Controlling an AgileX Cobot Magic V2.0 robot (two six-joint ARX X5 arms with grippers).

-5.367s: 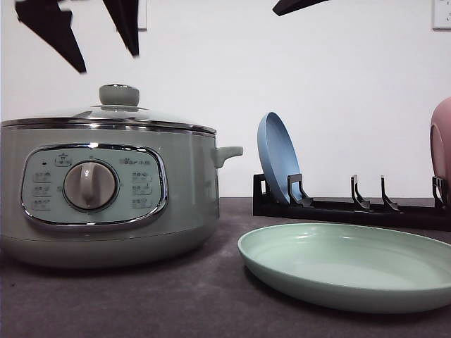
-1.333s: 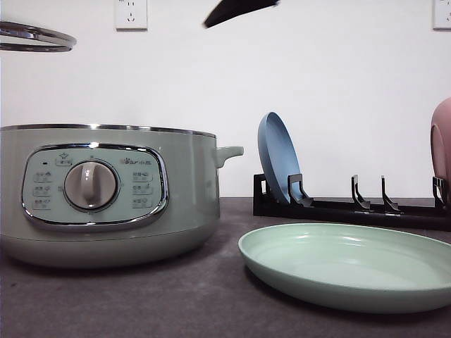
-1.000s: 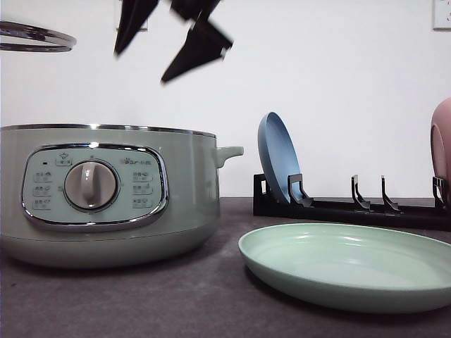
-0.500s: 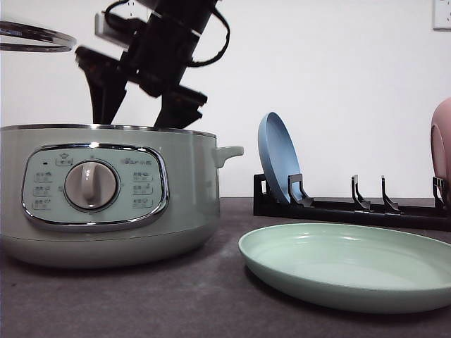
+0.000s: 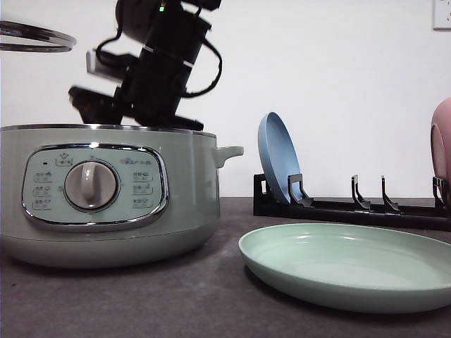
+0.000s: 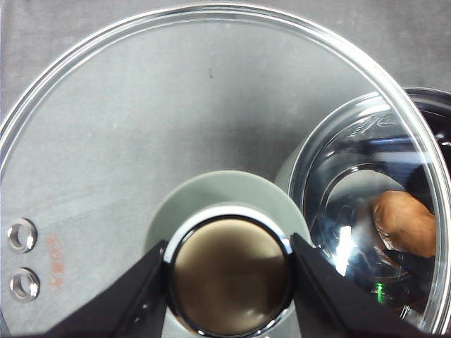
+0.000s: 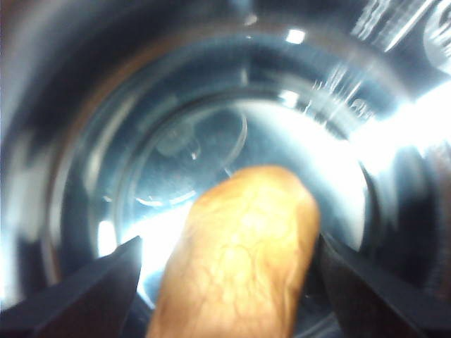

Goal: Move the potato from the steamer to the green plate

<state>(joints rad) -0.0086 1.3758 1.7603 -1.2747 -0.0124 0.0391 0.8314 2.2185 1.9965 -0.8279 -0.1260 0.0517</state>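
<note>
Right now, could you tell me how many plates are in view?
3: the green plate lies flat on the table at front right; a blue plate stands in the black rack; a pink plate shows partly at the right edge.

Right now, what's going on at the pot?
The left claw is clamped on the knob of the glass lid, holding it up beside the steamer. The right claw is down inside the open steamer, one finger on each side of the potato, not visibly closed. The green plate has nothing on it.
</note>
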